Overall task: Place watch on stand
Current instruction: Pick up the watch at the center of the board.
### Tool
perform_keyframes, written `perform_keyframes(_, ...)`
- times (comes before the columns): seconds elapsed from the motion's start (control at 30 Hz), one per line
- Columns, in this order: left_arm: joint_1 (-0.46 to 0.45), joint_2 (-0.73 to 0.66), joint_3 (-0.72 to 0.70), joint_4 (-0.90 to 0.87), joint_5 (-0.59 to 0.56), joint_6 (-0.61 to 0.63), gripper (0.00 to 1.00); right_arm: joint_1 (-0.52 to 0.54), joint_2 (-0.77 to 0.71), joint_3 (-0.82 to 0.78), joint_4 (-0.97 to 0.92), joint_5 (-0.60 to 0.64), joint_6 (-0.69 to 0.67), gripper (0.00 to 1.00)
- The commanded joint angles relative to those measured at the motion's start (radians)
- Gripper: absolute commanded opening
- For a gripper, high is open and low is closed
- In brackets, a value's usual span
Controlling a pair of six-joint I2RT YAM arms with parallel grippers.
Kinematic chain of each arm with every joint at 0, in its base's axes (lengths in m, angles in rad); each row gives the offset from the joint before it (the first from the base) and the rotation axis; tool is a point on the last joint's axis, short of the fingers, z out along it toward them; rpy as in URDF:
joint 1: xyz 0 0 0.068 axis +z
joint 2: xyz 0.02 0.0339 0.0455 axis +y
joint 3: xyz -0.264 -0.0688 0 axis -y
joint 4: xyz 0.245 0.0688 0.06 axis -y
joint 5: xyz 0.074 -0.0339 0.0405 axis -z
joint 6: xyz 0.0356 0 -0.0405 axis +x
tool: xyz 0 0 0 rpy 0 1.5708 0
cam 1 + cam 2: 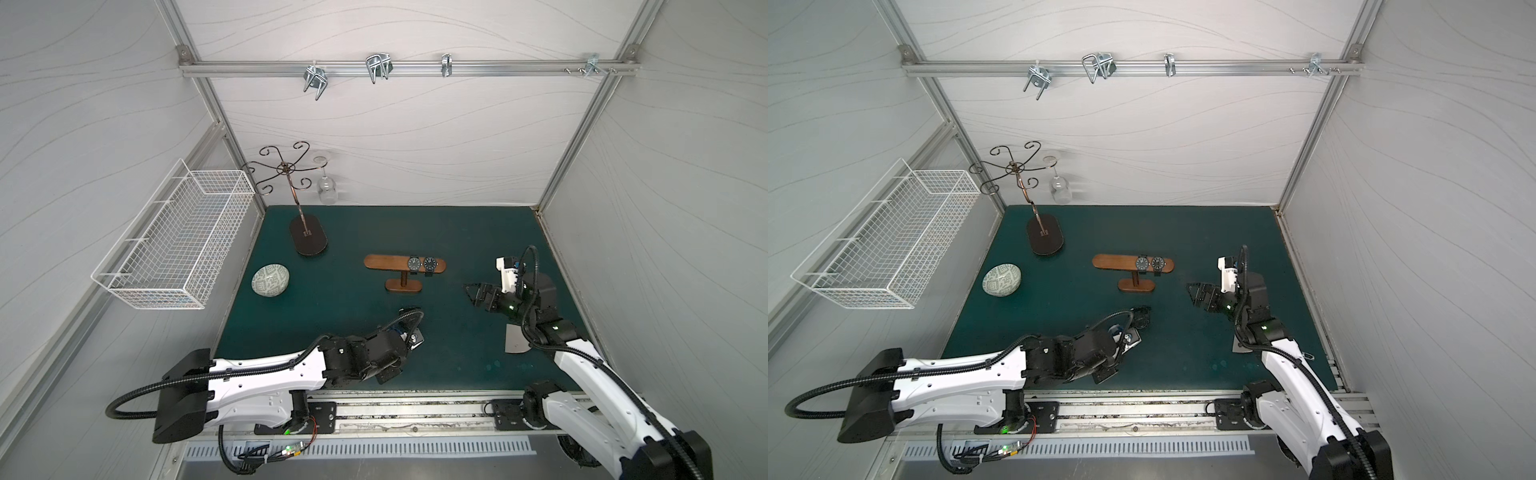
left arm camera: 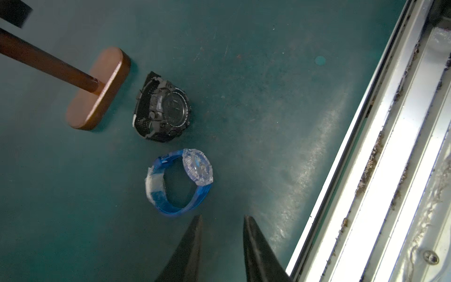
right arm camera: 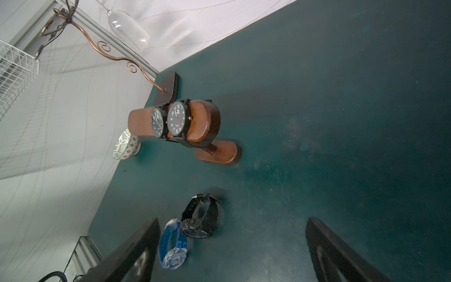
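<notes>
Stand [image 1: 384,262] is upright, mid-desk [image 1: 457,232]. Two round watches [image 1: 414,263] are wrapped around the right half of its crossbar, side by side and touching.

Two more watches lie loose on the desk, on the near side of the stand. The black watch [image 2: 162,108] is just beside the stand's base. The blue watch [image 2: 180,182] (clear case, blue strap) is just beside the black one, toward the near edge. Neither is on the stand or held.

Left claw [image 2: 222,219]: narrow gap, nothing between the tips. It points at the blue watch, just short of it, not touching.

Right claw [image 3: 230,227]: wide and empty. In both top views it sits right of the stand, pointing left, clear of everything.

Other items:
- Patterned bowl [image 1: 270,281] on the left of the desk.
- Dark metal rack [image 1: 308,240] at far left, with a glass [image 1: 327,190] hanging upside down from one arm.
- White wire basket [image 1: 174,245] on the left wall.
</notes>
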Motion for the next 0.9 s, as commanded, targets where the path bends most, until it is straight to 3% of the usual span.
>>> perform_keyframes(0.0, 0.043, 0.039, 0.028, 0.071, 0.049, -0.058, 0.29, -0.004, -0.019, -0.010, -0.013, 0.011, -0.022, 0.96)
perform_keyframes(0.2, 0.072, 0.075, 0.015, 0.180, 0.032, -0.057, 0.28, -0.004, -0.025, -0.015, -0.011, 0.009, -0.023, 0.97)
perform_keyframes(0.33, 0.126, 0.117, 0.021, 0.190, 0.089, -0.098, 0.26, -0.004, -0.019, -0.012, -0.016, 0.007, -0.026, 0.97)
perform_keyframes(0.87, 0.141, 0.233, 0.047, 0.195, 0.148, -0.120, 0.24, -0.004, -0.015, -0.013, -0.009, -0.001, -0.031, 0.99)
